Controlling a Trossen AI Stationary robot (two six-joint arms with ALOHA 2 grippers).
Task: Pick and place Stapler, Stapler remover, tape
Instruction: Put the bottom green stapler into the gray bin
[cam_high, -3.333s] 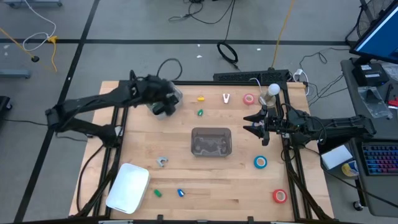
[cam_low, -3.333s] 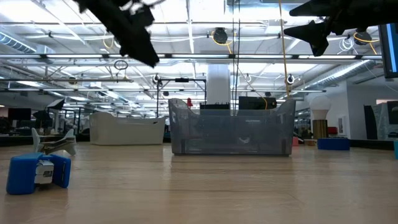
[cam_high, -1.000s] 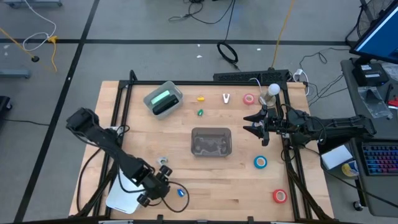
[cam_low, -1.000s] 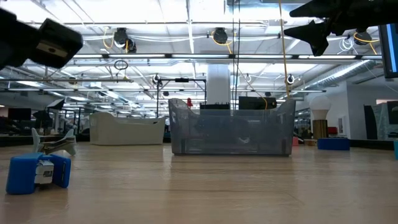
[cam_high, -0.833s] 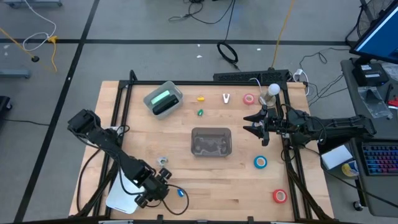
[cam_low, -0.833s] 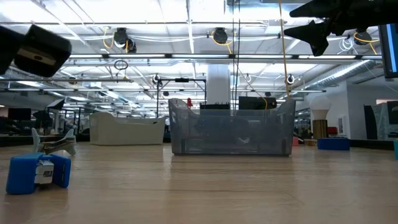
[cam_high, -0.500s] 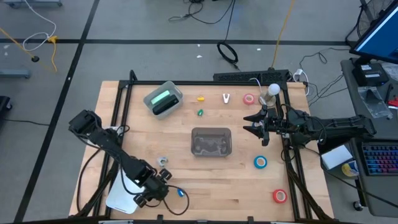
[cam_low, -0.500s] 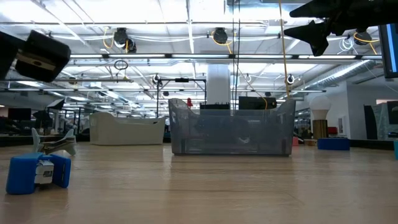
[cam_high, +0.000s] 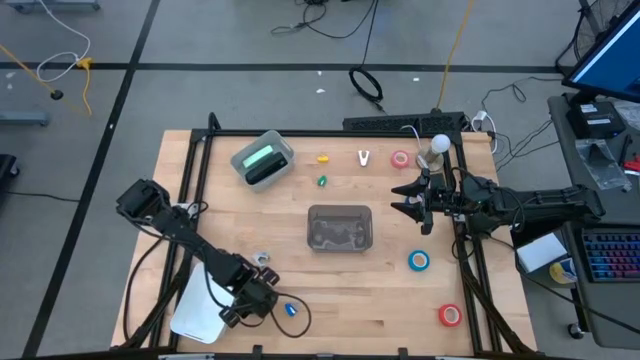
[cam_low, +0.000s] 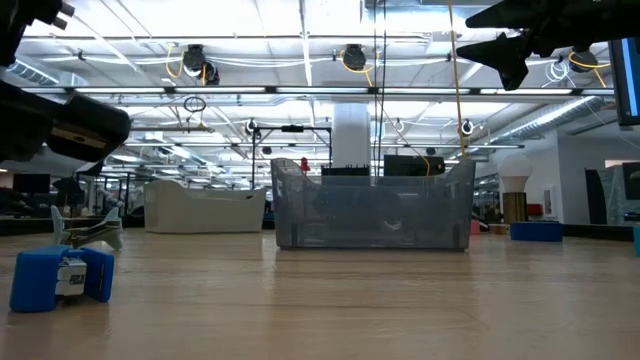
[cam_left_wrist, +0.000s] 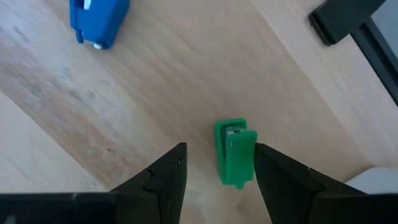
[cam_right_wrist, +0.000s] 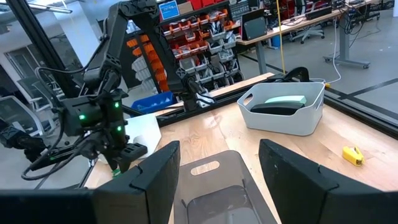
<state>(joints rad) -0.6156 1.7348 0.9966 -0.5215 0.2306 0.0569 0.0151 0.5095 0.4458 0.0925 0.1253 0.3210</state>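
left hand (cam_left_wrist: 216, 171): open, empty, hovering over a small green clip (cam_left_wrist: 235, 151) near the worktop (cam_high: 330, 290) front edge
stapler (cam_high: 262, 158): in the white tray (cam_high: 283, 152), far corner
risk: fingers could nudge the clip off
right hand (cam_high: 408, 198): open, empty, waiting beside the clear bin (cam_high: 339, 228)

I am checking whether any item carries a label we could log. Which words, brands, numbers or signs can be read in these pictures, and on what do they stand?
None can be read.
Blue item: pale label, too blurred to read.
Blue monitor screen in the room behind: text too small to read.
Green item: no marking visible.
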